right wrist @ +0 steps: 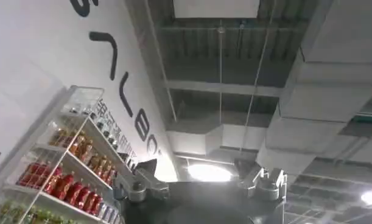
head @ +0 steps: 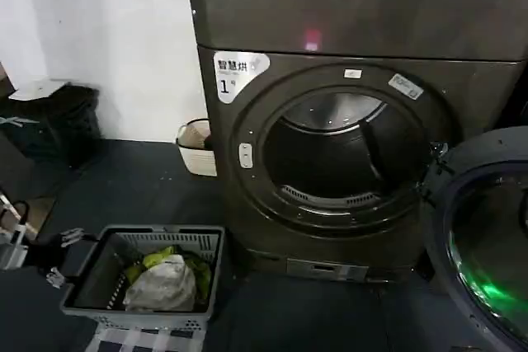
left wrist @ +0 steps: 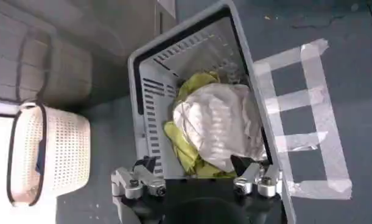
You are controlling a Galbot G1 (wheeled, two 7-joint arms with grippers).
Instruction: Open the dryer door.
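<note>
One dryer point(head: 346, 113) stands on dark, perhaps carpeted, floor point(head: 140, 187).

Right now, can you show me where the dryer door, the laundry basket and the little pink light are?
dryer door point(head: 483, 241): head view, on its tinted glass, swung open.
laundry basket point(head: 140, 312): head view, on its near rim.
pink light point(head: 312, 39): head view, on the dryer's top panel.

The right gripper point(right wrist: 198, 182) points up toward the ceiling point(right wrist: 246, 79), its two fingers point(right wrist: 136, 187) spread wide apart with nothing between them. Beyond it run grey ducts point(right wrist: 319, 109) and beams, with a bright lamp point(right wrist: 209, 172) glowing between the fingers. To one side, shelves point(right wrist: 64, 170) stocked with red packages stand against a white wall point(right wrist: 39, 55) bearing large dark letters.
</note>
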